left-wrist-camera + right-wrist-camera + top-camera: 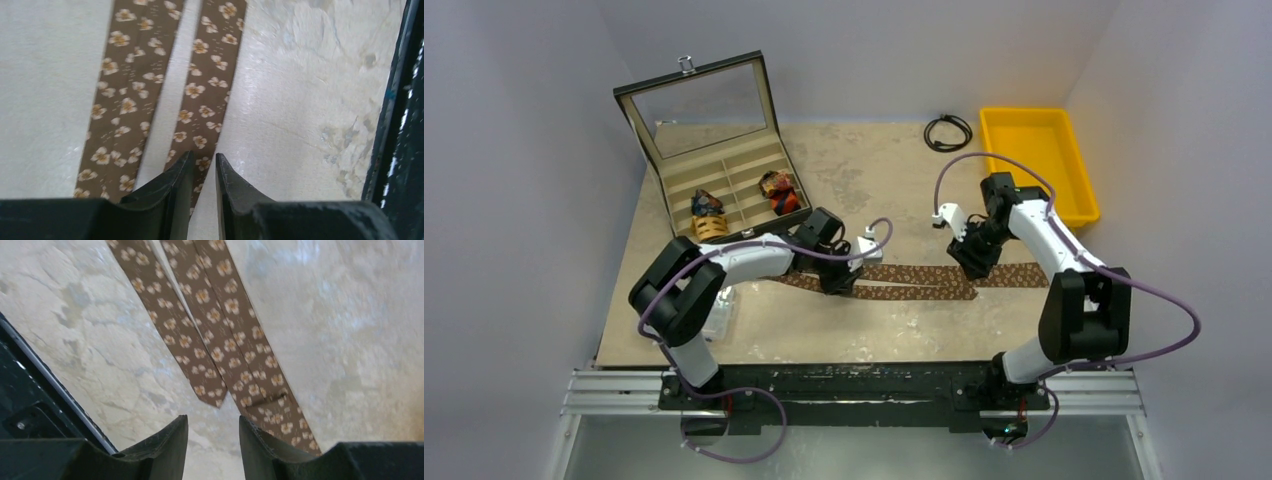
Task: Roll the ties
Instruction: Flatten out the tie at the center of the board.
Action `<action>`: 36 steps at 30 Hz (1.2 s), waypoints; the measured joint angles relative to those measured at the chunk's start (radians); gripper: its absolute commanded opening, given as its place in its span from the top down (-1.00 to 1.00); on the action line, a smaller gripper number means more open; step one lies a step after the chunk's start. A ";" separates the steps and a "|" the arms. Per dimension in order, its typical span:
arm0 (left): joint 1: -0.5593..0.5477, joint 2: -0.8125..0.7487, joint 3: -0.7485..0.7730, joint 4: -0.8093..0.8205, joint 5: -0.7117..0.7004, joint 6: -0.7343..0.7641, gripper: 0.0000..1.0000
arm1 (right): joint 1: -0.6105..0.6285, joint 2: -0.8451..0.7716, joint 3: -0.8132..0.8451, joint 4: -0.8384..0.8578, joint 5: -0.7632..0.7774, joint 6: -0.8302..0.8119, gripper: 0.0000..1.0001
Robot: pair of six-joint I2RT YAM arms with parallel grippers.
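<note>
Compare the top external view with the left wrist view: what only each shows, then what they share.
Only top external: the open case holding four rolled ties, the yellow bin, the black cable. Only left wrist: the flower print on the brown tie. Both: that tie, laid in two strips on the table, and the left gripper.

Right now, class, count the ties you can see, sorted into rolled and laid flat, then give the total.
Rolled: 4, the dark tie, the yellow-black tie, the red-yellow tie and the orange-black tie, all in the case
Laid flat: 1, the brown tie
Total: 5 ties
</note>
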 measured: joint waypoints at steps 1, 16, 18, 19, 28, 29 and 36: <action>0.023 -0.006 0.000 0.010 0.028 -0.047 0.56 | 0.025 0.000 0.000 0.008 -0.008 0.006 0.20; 0.201 -0.068 -0.006 0.103 0.122 -0.346 0.55 | 0.185 0.024 -0.209 0.201 -0.007 -0.008 0.25; 0.201 -0.068 -0.009 0.103 0.122 -0.353 0.55 | 0.196 0.027 -0.227 0.230 0.014 -0.010 0.25; 0.201 -0.068 -0.010 0.102 0.122 -0.354 0.55 | 0.201 0.028 -0.235 0.243 0.020 -0.012 0.25; 0.201 -0.076 -0.012 0.095 0.122 -0.353 0.55 | 0.226 0.028 -0.267 0.305 0.077 -0.027 0.60; 0.201 -0.076 -0.012 0.095 0.122 -0.354 0.55 | 0.230 0.027 -0.269 0.313 0.084 -0.030 0.73; 0.201 -0.076 -0.012 0.087 0.126 -0.333 0.37 | 0.256 -0.006 -0.281 0.328 0.105 -0.032 1.00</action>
